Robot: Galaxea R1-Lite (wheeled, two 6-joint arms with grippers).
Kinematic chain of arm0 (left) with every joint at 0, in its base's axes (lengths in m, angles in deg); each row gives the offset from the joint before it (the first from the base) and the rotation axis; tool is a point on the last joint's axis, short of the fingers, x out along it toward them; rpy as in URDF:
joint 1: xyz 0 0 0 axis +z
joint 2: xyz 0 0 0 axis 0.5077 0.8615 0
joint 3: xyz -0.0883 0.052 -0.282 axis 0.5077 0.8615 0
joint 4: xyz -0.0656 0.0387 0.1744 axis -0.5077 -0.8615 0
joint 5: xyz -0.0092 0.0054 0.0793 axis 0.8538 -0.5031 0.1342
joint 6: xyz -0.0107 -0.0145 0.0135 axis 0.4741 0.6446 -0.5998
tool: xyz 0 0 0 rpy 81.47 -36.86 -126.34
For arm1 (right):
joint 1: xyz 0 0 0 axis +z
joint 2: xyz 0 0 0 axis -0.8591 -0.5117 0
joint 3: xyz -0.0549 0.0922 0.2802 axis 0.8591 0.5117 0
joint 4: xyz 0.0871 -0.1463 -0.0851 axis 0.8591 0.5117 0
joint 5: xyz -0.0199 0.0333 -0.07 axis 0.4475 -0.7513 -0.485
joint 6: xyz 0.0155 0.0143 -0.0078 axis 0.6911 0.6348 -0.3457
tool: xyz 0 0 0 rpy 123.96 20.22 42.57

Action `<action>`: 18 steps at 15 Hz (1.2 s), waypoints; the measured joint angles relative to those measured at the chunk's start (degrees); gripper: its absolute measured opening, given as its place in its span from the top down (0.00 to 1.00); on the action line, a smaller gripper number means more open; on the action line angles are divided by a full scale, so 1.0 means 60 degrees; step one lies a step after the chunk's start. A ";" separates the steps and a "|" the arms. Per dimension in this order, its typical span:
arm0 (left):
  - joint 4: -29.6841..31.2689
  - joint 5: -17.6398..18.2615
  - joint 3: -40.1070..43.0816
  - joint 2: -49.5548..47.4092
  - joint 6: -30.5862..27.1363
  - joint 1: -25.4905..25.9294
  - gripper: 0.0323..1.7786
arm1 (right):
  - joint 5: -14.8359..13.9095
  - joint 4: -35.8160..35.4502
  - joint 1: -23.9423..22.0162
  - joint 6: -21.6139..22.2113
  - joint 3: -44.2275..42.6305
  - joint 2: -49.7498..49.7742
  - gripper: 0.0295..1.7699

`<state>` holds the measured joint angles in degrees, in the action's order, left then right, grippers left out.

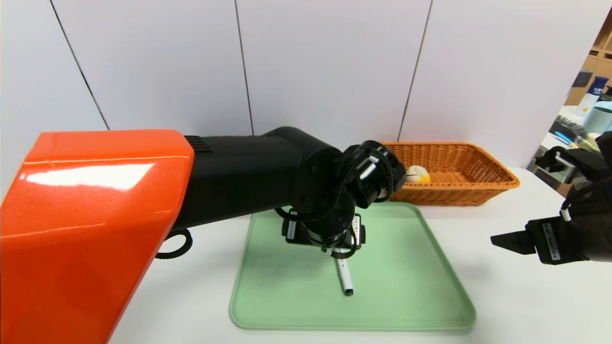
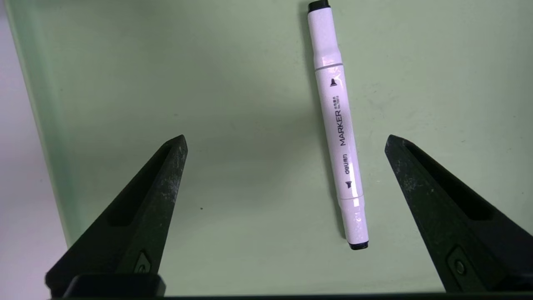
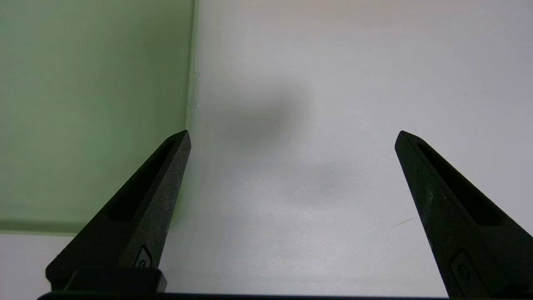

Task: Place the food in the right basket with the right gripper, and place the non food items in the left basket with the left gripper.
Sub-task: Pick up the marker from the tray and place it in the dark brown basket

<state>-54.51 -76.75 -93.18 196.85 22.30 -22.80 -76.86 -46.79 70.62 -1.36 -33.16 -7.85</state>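
1. The white marker (image 2: 339,125) lies on the green tray (image 1: 406,286), below the left gripper (image 2: 286,141), between its wide-open fingers, nearer to one; nothing is gripped.
2. The right gripper (image 3: 293,139) is above the bench (image 1: 191,306), beyond the tray's right edge, also wide open and holding nothing.
3. The left wrist view shows the printed word "MARKER"; the head view shows the right basket (image 1: 454,193) behind the tray, with a pale, rounded item (image 1: 417,175) inside.
4. The basket is woven, orange; the marker is slim, glossy, with black ends.
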 joint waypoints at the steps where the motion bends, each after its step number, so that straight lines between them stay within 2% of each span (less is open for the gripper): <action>1: 0.0008 0.0000 0.0000 0.0033 0.0010 -0.0035 0.05 | 0.0002 0.0004 0.0000 -0.0002 0.0022 0.0000 0.04; 11: 0.0248 -0.0349 0.0000 0.0386 0.0041 -0.0325 0.05 | 0.0006 0.0008 -0.0085 0.0000 0.0327 0.0230 0.04; 18: 0.0189 -0.0502 0.0000 0.0607 -0.0098 -0.0329 0.05 | 0.0331 0.0000 -0.0246 0.0260 0.0423 0.0390 0.04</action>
<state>-53.38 -79.76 -93.18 200.49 21.71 -24.77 -74.87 -46.79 69.14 0.20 -30.62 -5.51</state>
